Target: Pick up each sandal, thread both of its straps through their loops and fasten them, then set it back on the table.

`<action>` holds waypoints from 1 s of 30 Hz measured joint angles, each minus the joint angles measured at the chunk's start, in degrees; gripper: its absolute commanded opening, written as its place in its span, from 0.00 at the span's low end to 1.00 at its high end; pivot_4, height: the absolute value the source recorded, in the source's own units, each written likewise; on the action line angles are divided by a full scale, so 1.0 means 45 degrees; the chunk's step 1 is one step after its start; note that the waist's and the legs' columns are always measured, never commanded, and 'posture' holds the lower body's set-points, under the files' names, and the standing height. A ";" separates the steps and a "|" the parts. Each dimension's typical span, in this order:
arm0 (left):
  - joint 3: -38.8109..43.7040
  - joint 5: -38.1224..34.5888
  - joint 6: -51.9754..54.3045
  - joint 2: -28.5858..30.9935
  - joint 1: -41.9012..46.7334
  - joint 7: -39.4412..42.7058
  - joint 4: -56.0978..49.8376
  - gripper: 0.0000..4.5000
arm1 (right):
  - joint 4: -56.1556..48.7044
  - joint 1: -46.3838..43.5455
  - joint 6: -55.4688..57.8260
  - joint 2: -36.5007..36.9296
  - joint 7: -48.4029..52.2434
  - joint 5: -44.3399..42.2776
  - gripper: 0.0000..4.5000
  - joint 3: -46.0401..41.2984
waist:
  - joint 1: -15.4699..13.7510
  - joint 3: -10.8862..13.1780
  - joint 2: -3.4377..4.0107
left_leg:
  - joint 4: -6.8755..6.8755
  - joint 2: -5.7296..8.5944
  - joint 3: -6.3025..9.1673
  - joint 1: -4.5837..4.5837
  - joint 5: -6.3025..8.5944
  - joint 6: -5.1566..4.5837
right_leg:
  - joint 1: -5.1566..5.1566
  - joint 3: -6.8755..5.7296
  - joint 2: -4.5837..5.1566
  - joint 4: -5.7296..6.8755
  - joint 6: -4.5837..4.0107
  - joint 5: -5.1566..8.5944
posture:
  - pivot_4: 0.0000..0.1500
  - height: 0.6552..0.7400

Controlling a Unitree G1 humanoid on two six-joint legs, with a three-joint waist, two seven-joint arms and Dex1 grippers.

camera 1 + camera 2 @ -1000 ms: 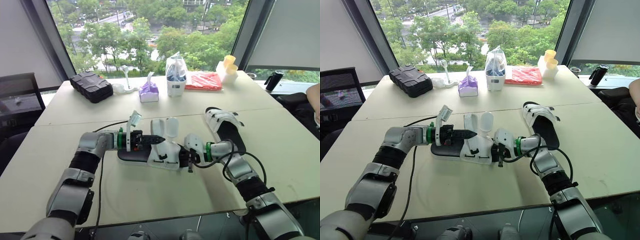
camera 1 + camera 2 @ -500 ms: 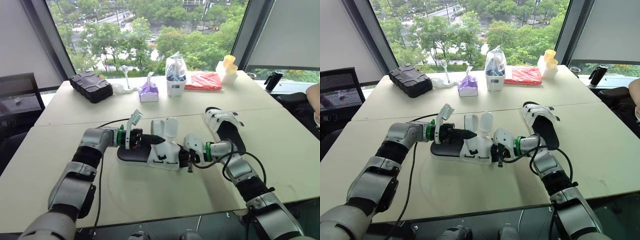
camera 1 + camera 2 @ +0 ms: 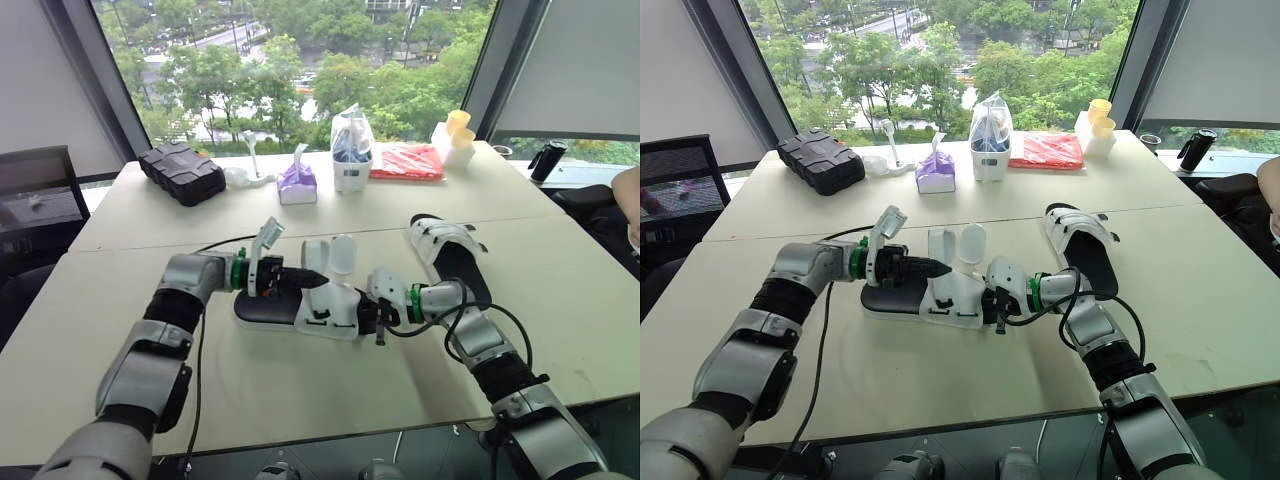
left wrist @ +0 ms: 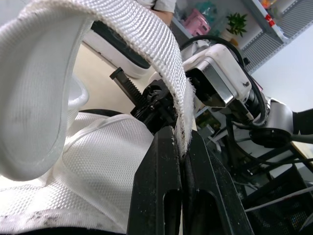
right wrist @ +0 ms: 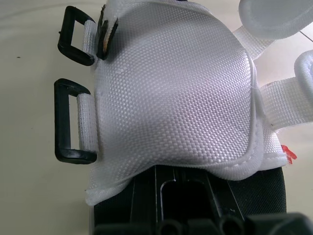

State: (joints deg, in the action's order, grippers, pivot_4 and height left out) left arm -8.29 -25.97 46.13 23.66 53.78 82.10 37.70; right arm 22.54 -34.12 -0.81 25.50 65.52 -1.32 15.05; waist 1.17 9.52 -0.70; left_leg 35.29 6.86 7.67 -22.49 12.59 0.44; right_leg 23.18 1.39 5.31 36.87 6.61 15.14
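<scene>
The pale worktop [image 3: 300, 400] carries both sandals. The nearer sandal [image 3: 268, 310], black-soled with a white woven upper, lies flat in the middle between the two arms. The second sandal [image 3: 450, 255] lies well apart on the robot's right, untouched. The left claw [image 3: 318, 281] reaches in level over the nearer sandal, clenched on the edge of one white strap [image 4: 146, 44], which curls upward. The right claw [image 3: 372, 316] is against the sandal's opposite side; whether it grips, I cannot tell. Two black loops [image 5: 71, 122] hang off the upper's edge, nothing through them.
</scene>
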 measured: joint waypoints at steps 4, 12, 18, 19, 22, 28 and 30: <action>0.0029 0.0000 0.0198 0.0025 0.0001 0.0128 -0.0002 0.01 | 0.0011 -0.0002 -0.0015 0.0000 0.0000 0.0005 0.00 0.0002 | 0.0000 0.0000 0.0000 | 0.0000 0.0000 0.0001 0.0000 0.0000 0.0000 | -0.0001 0.0001 -0.0001 0.0001 0.0000 0.0000 | 1.00 1.00; 0.0055 -0.0011 0.0351 0.0025 0.0005 0.0316 -0.0016 0.01 | 0.0013 -0.0008 -0.0025 0.0001 0.0000 0.0013 0.00 0.0010 | -0.0001 0.0000 0.0000 | 0.0001 -0.0001 0.0001 0.0000 -0.0001 0.0001 | 0.0000 0.0001 -0.0002 0.0002 0.0000 0.0000 | 1.00 1.00; 0.0175 -0.0111 0.0663 0.0024 0.0006 0.0322 -0.0071 0.01 | 0.0007 -0.0006 -0.0023 0.0001 0.0000 0.0013 0.00 0.0009 | -0.0001 0.0000 0.0000 | 0.0000 -0.0002 0.0001 0.0000 -0.0001 0.0001 | 0.0001 0.0001 -0.0002 0.0002 0.0000 0.0000 | 1.00 1.00; 0.0177 -0.0113 0.0701 0.0024 0.0006 0.0323 -0.0071 0.01 | 0.0008 -0.0007 -0.0023 0.0001 0.0000 0.0013 0.00 0.0010 | 0.0000 0.0000 0.0000 | 0.0000 -0.0002 0.0001 0.0000 -0.0001 0.0001 | 0.0001 0.0001 -0.0002 0.0002 0.0000 0.0000 | 1.00 1.00; 0.0245 -0.0129 0.0774 0.0024 0.0012 0.0325 -0.0069 0.01 | 0.0010 -0.0008 -0.0023 0.0001 0.0000 0.0013 0.00 0.0010 | -0.0001 0.0000 0.0000 | 0.0000 -0.0002 0.0001 0.0000 -0.0001 0.0001 | 0.0001 0.0001 -0.0002 0.0002 0.0000 0.0000 | 1.00 1.00; 0.0266 -0.0136 0.0805 0.0167 0.0127 0.0548 -0.0068 0.01 | 0.0010 -0.0009 -0.0023 0.0000 0.0000 0.0013 0.00 0.0018 | 0.0001 0.0000 0.0000 | 0.0000 -0.0002 0.0001 0.0000 -0.0001 0.0002 | 0.0001 0.0001 -0.0003 0.0003 0.0000 0.0000 | 1.00 1.00; 0.0251 -0.0135 0.0799 0.0194 0.0125 0.0704 -0.0092 0.01 | 0.0013 -0.0009 -0.0023 0.0000 0.0000 0.0014 0.00 0.0017 | 0.0001 0.0000 0.0000 | 0.0000 -0.0002 0.0001 -0.0001 -0.0001 0.0002 | 0.0001 0.0001 -0.0003 0.0002 0.0000 0.0000 | 1.00 1.00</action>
State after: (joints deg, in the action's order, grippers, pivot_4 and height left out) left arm -7.16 -26.57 49.72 24.54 54.34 85.27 37.28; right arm 22.60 -34.16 -0.91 25.50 65.52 -1.26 15.13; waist 1.17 9.52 -0.70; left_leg 35.29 6.85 7.67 -22.49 12.59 0.45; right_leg 23.18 1.39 5.29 36.88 6.61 15.14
